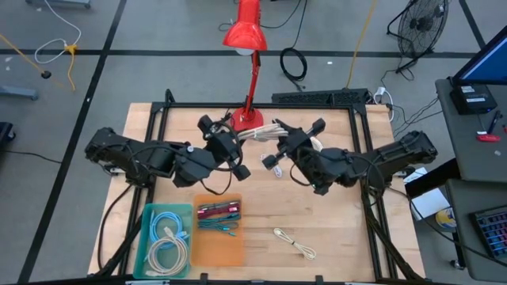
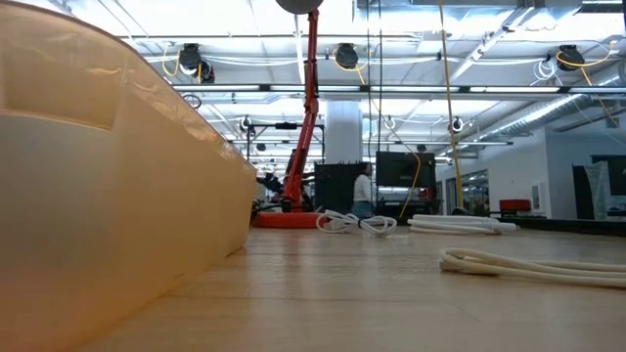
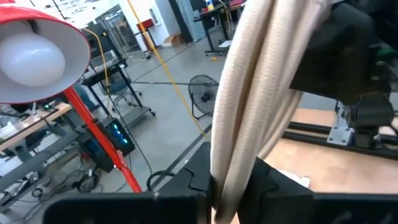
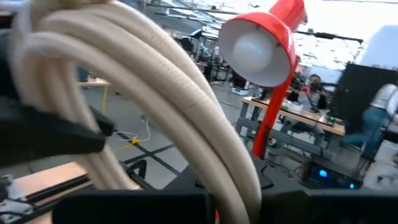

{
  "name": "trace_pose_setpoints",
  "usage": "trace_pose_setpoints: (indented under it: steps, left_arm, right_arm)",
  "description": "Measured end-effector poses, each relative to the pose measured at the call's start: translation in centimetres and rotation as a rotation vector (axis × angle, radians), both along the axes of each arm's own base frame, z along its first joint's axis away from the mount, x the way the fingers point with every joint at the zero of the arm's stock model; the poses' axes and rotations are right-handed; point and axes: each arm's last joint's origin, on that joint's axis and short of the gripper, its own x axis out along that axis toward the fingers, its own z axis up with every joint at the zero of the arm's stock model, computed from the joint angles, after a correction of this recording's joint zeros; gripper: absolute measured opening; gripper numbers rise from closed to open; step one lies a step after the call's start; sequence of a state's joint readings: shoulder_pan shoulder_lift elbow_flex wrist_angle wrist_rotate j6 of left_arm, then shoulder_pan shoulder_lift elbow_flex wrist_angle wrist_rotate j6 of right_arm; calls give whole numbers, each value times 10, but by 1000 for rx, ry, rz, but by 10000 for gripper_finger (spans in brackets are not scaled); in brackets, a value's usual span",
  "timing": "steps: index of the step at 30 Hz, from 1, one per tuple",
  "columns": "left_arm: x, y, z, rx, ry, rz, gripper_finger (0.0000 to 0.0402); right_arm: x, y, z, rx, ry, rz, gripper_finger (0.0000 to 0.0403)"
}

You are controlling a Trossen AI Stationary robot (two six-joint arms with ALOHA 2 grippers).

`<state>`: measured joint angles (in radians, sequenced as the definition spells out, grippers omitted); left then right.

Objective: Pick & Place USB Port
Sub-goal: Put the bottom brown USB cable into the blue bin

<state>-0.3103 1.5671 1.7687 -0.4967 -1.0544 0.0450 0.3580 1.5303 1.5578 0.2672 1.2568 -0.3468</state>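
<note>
Wide wooden table (image 1: 341, 229), plenty of bare board at the front right, only a loose white cable (image 1: 295, 243) lying there. Red desk lamp (image 1: 247, 47) stands at the back edge, crowding both arms. Front left, the orange bin (image 1: 219, 245) sits beside the teal bin (image 1: 147, 237). Mid-table, the left gripper (image 1: 224, 136) and right gripper (image 1: 295, 142) each clench one end of a white USB cable bundle (image 1: 255, 131), raised just by the lamp base. Wrist views confirm it: cords pinched between dark fingers (image 3: 186, 186). The low view shows neither gripper, but two more cables (image 2: 460, 225) resting at the far edge.
</note>
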Motion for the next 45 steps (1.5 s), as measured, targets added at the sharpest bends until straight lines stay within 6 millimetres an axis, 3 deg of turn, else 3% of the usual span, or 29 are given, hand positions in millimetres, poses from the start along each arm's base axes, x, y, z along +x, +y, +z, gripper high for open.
trace_pose_setpoints:
  steps: [7, 10, 13, 16, 22, 25, 27, 32, 38, 42, 45]
  left_arm:
    - [-26, 3, 17, -89, -94, -18, 30]
    - [-47, 11, 26, -170, -169, 28, 29]
    - [-74, 24, 36, -331, -271, 32, 28]
    - [-95, 31, 30, -530, -240, -22, 28]
    - [-123, 28, 2, -1077, 27, -3, 28]
    - [-133, 15, -16, -1251, 243, 146, 28]
    - [-129, 3, -25, -1320, 310, 216, 28]
    - [-128, -21, -42, -1429, 309, 289, 28]
    - [-148, -57, -86, -1561, 273, 488, 27]
    - [-165, -84, -119, -1689, 174, 538, 27]
    - [-168, -102, -143, -1799, 167, 478, 27]
  right_arm:
    - [-9, 28, 5, -19, -20, 115, 53]
    - [-17, 41, 9, -28, -31, 139, 79]
    - [-33, 52, 19, -29, -31, 135, 103]
    - [-50, 52, 28, -23, 8, 73, 122]
    - [-93, 42, 53, 8, 45, 25, 139]
    - [-111, 33, 64, 17, 31, 41, 137]
    - [-120, 30, 68, 10, 36, 56, 133]
    - [-139, 24, 74, -11, 55, 101, 122]
    - [-152, 25, 73, -62, 117, 147, 109]
    - [-161, 27, 73, -67, 121, 184, 101]
    - [-163, 28, 73, -67, 129, 184, 95]
